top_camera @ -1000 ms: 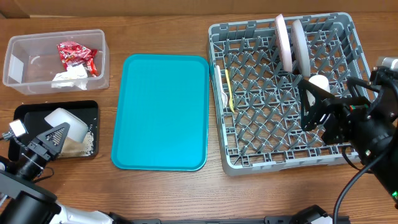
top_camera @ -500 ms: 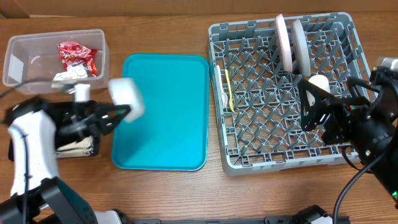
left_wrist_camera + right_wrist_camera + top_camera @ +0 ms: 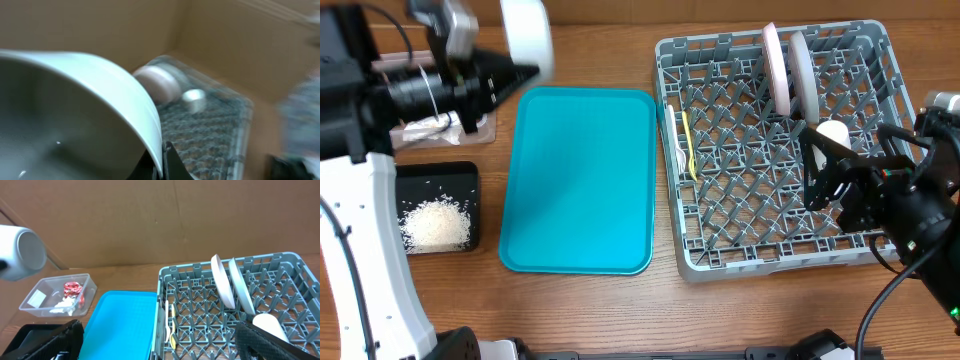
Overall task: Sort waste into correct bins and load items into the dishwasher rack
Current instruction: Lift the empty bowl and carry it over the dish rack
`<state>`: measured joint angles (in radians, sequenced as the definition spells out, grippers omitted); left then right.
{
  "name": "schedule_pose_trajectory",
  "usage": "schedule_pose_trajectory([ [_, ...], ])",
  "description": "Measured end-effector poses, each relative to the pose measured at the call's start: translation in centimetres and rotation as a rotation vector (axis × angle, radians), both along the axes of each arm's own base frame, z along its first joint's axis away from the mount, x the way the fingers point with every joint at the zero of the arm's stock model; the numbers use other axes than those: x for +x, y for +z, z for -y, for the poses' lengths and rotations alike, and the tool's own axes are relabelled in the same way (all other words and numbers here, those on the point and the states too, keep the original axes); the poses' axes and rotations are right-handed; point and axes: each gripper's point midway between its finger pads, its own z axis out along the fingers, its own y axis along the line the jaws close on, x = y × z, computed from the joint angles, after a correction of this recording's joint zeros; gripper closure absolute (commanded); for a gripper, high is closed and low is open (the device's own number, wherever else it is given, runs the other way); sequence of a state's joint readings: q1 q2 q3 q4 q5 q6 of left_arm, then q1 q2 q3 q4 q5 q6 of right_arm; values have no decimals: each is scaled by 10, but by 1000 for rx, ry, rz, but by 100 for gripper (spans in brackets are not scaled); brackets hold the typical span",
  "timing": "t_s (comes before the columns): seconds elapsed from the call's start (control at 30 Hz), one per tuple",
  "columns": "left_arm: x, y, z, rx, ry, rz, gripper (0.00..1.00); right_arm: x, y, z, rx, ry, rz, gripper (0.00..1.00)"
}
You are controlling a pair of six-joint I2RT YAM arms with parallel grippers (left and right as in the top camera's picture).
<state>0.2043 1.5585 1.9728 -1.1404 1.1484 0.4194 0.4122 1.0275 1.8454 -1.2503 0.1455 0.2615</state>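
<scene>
Bowl aloft, rack waiting.
The dishwasher rack (image 3: 750, 190) has free pegs before its plates (image 3: 776, 70). The pale bowl (image 3: 527, 32), rim pinched in the closed left claw (image 3: 161, 165) high over the counter's (image 3: 590, 310) left side, should land there on edge, clear of the wide-open, empty right claw (image 3: 818, 172).

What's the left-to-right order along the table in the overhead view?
black tray → teal tray → dishwasher rack, and inside it: yellow spoon → pinkish plate → grey plate → white cup
</scene>
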Motion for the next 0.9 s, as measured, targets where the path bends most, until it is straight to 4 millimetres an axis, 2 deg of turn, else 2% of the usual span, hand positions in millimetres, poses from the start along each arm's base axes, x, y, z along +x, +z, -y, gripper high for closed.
schedule_pose_trajectory([
  [0.1, 15, 13, -3, 70, 214, -66, 96, 0, 0, 0, -1, 0, -1, 0],
  [0.2, 17, 11, 9, 80, 273, -118, 96, 0, 0, 0, 0, 0, 0, 0],
  [0.37, 38, -21, 61, 81, 215, -247, 96, 0, 0, 0, -1, 0, -1, 0],
  [0.57, 87, -88, 145, 17, 30, -402, 96, 0, 0, 0, -1, 0, -1, 0],
  [0.7, 106, -119, 185, -60, -78, -479, 96, 0, 0, 0, -1, 0, -1, 0],
  [0.9, 107, -131, 230, -165, -262, -504, 96, 0, 0, 0, 0, 1, 0, 0],
])
